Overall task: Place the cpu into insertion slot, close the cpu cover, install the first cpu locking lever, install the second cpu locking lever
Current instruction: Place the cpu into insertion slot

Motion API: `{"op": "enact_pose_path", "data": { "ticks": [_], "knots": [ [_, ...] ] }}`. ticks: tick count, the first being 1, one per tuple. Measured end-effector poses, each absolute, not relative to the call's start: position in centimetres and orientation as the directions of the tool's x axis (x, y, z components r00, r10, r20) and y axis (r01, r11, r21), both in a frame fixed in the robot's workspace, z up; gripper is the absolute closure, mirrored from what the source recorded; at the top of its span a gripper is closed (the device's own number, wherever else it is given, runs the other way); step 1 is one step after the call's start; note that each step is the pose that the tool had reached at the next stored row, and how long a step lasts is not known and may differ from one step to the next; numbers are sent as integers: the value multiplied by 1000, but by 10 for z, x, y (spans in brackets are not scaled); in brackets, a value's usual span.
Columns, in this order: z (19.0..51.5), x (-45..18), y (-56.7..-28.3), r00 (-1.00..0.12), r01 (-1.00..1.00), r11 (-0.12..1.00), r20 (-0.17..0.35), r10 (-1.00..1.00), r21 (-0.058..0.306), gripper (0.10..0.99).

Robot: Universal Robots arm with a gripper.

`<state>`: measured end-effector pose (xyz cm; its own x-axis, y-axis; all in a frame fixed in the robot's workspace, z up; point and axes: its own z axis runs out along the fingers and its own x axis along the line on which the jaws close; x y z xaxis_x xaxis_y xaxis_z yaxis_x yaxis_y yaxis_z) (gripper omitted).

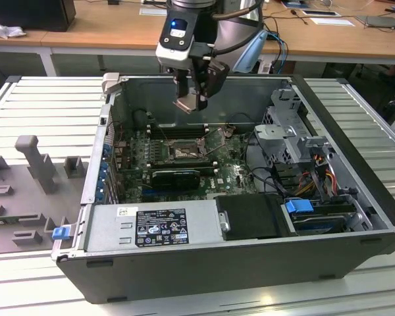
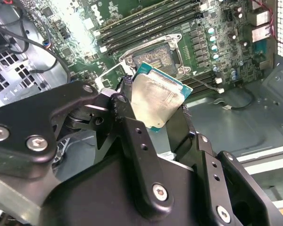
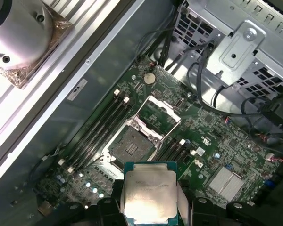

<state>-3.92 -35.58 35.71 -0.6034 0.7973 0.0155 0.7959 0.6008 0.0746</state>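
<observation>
**Gripper (image 2: 153,107) pinching the cpu (image 2: 156,96) over the open socket**

The gripper's two black fingers (image 2: 132,136) are closed against opposite edges of the cpu, and the chip sits between their tips. Its silvery-grey metal top faces the camera in both wrist views, with a thin green-blue border showing around the metal. In the second wrist view the chip is tilted, one corner pointing toward the board. The cpu touches nothing apart from the fingers.

In the exterior view the gripper hangs inside the open computer case (image 1: 204,276), above the green motherboard (image 1: 232,176) and well clear of it.

The insertion slot (image 3: 131,146) lies on the board beneath and just ahead of the held chip. Its black rim and dull contact bed are bare, with no chip seated in it. The cpu cover (image 3: 160,102) is swung open and rests beside the slot on the side away from the gripper, with green board showing through its square window.

Long black memory slots (image 3: 101,127) run alongside the socket. In the exterior view a grey power supply (image 1: 151,227) fills the near part of the case, and the case sits on a slatted metal table (image 1: 46,99).
</observation>
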Motion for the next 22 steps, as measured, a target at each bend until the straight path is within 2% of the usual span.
{"op": "enact_pose_path", "data": {
  "ticks": [10, 22],
  "knots": [
    [355, -39, -356, -500, 864, 497, 15, 866, 75, 557],
    [355, -39, -356, -442, 895, 440, 15, 897, 75, 557]
  ]
}}
